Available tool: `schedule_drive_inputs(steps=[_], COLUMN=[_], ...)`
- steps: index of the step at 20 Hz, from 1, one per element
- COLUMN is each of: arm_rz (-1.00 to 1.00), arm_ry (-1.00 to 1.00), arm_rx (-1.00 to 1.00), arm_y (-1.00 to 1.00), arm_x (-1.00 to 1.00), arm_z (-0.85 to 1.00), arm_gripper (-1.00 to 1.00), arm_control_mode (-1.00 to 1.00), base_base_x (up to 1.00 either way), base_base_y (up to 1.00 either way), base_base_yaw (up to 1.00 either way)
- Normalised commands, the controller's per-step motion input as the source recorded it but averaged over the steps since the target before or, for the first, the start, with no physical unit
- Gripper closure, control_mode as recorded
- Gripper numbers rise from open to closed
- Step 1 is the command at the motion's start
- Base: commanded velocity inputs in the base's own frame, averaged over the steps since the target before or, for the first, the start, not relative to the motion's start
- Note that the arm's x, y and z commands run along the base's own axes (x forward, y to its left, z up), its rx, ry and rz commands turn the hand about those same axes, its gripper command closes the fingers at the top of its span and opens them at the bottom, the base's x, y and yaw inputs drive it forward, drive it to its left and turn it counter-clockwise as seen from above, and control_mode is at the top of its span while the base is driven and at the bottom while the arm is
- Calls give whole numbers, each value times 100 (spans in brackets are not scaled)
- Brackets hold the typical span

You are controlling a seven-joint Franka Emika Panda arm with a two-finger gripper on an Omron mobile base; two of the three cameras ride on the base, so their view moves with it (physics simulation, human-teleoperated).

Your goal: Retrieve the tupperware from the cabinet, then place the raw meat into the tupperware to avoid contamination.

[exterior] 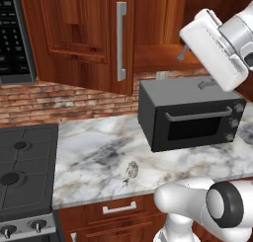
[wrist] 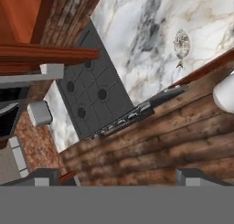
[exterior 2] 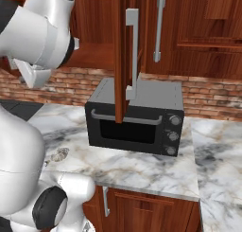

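The cabinet (exterior: 84,33) of reddish-brown wood hangs above the counter, and its door (exterior 2: 120,56) with a long silver handle stands swung open over the toaster oven. The open compartment (exterior: 160,38) shows a bare wooden shelf; the tupperware is out of view. The raw meat (exterior: 132,170), a small grey-brown fish-shaped lump, lies on the marble counter (exterior: 94,152) near its front edge; it also lies at the counter's left (exterior 2: 59,154) and far below the hand (wrist: 182,44). My gripper (wrist: 119,178) is raised beside the open compartment, high above the counter, open and holding nothing.
A black toaster oven (exterior: 188,112) stands on the counter under the open compartment. A stove (exterior: 24,167) lies to the left, with a microwave (exterior: 15,38) above it. Drawers (exterior: 118,209) sit under the counter. A second closed cabinet door (exterior 2: 198,32) is further right.
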Motion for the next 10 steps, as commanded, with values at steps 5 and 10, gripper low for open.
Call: schedule_drive_inputs(steps=[5, 10], arm_rz=[-1, -5], arm_ry=[0, 9], arm_rx=[2, 7], arm_y=[-2, 4], arm_x=[70, 52], arm_z=[-4, -7], arm_gripper=[-100, -100], arm_control_mode=[-100, -100], base_base_x=[0, 0], base_base_y=[0, 0], base_base_yaw=[0, 0])
